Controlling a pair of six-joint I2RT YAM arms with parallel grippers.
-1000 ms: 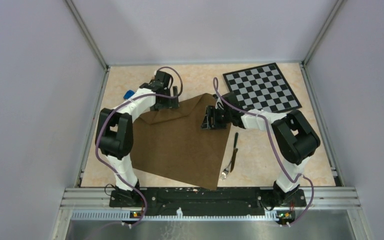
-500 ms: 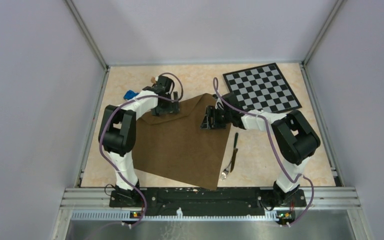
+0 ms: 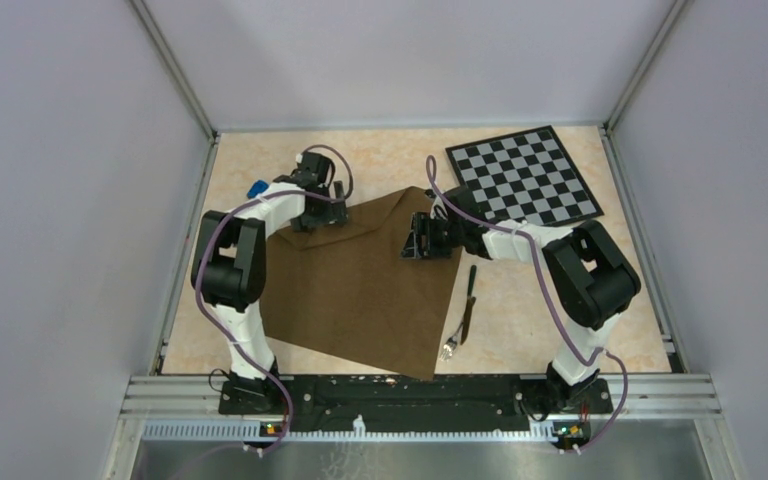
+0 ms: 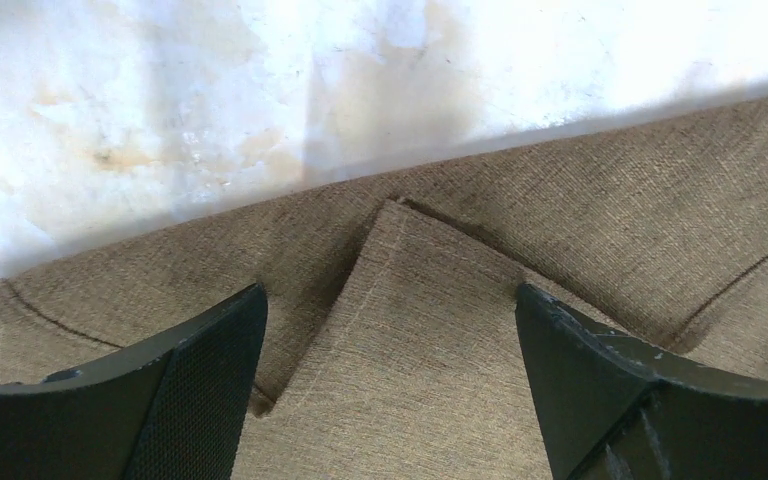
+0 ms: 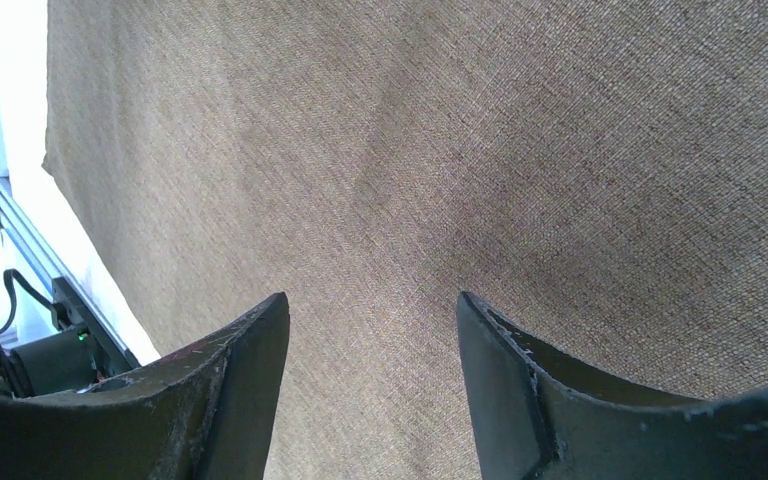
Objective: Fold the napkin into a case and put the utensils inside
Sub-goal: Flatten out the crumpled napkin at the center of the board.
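Marbled beige tabletop (image 3: 400,160) is carrying the dark-brown napkin (image 3: 360,285), lying spread flat at centre frame. At its upper-left edge the left gripper (image 4: 388,300) is standing wide open over a small turned-over flap. The right gripper (image 5: 372,300) is hanging parted above the upper-right part, gripping nothing. The fork (image 3: 450,347) and knife (image 3: 470,285) are lying just right of the cloth.

The top view looks steeply down from behind the near edge, taking in the whole table (image 3: 400,155). Each wrist view sits close above the napkin (image 3: 360,280), with its fingers (image 4: 190,400) at the bottom of the frame. All three views share that cloth.
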